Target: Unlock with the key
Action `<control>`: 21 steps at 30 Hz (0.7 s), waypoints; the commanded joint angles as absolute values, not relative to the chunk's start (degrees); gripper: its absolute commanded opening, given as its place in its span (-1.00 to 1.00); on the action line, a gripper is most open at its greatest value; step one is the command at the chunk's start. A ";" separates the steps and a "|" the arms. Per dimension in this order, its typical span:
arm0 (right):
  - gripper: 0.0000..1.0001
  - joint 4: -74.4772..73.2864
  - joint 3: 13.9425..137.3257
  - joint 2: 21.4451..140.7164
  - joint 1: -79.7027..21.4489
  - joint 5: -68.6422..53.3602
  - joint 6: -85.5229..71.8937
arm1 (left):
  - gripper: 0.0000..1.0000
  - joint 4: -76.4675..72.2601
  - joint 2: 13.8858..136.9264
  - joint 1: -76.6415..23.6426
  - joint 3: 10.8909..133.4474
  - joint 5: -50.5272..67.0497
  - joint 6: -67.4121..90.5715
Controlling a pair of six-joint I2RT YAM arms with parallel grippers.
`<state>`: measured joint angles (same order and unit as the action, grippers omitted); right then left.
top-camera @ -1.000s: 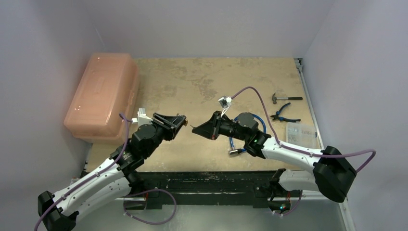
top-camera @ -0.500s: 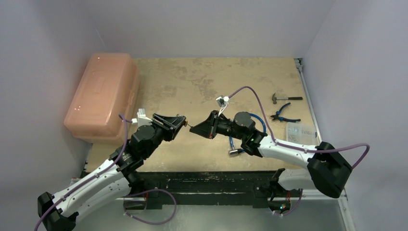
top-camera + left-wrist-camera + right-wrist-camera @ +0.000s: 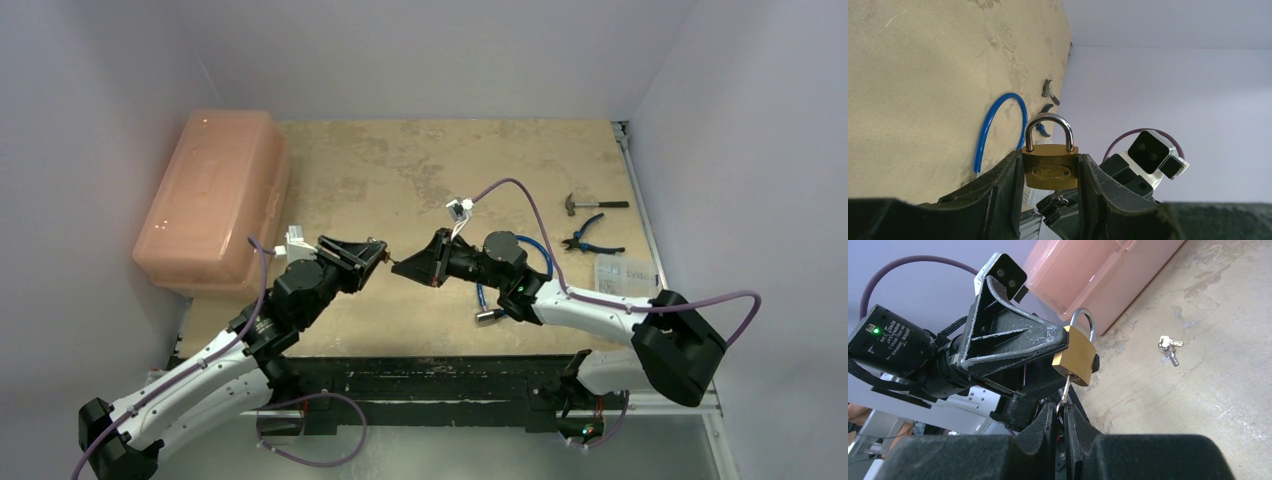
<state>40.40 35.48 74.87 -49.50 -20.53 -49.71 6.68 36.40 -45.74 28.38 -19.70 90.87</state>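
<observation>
right end effector [image 3: 1061,414] advanced, key [image 3: 1067,386] entering padlock [image 3: 1075,360].

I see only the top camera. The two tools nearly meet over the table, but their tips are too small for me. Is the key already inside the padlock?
Observer: Yes. In the right wrist view the key goes into the bottom of the padlock, and the right tool pinches it.
Operator: What holds the padlock?
Observer: The left tool clamps its brass body on both sides.
Operator: Is the shackle open?
Observer: No. The shackle looks closed, with both legs in the body.
</observation>
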 commanded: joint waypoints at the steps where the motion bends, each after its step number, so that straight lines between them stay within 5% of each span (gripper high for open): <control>1: -1.00 43.38 38.36 75.43 -49.83 -20.83 -49.85 | -1.00 3.07 36.78 -45.35 29.76 -19.07 89.83; 21: -1.00 44.98 39.61 78.18 -49.83 -21.07 -51.93 | -1.00 2.01 37.16 -45.34 29.67 -19.25 89.43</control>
<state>41.28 36.67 77.65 -49.50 -20.49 -50.57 6.68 37.32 -45.43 28.38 -19.68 90.41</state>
